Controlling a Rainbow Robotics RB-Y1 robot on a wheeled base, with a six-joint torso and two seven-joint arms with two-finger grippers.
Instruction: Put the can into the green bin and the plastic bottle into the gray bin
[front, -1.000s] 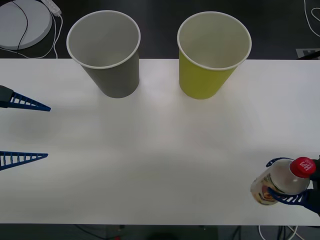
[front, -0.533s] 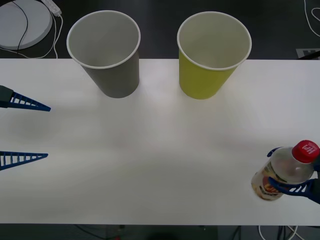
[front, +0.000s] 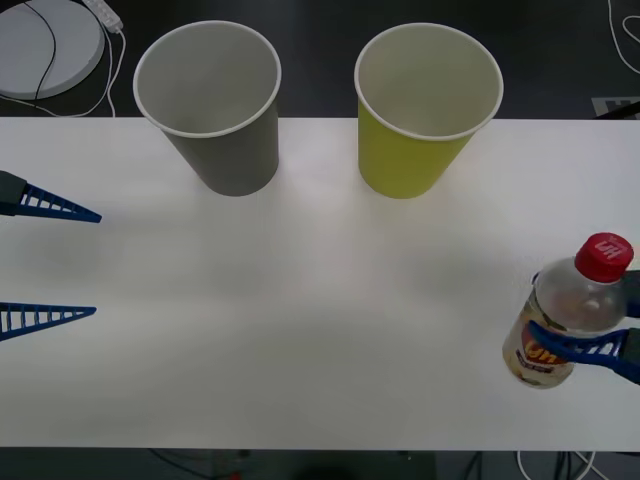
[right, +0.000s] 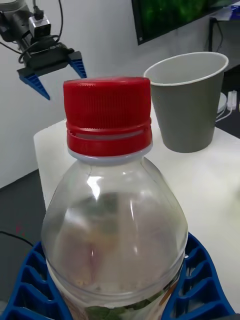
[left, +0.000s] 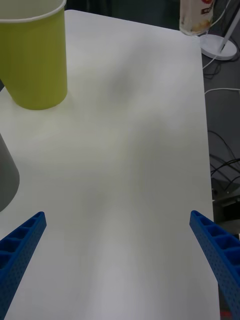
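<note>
My right pincer (front: 590, 345) is gripping the upright bottle (front: 565, 325) at the worktop's (front: 320, 300) near right corner, the gray bin (front: 215, 105) standing far off diagonally left, while my left pincer (front: 50, 262) is waiting open.

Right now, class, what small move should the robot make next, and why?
Probably carry the plastic bottle, clamped in the right gripper at the table's right edge, toward the gray bin at the far left. The left gripper waits open.
</note>
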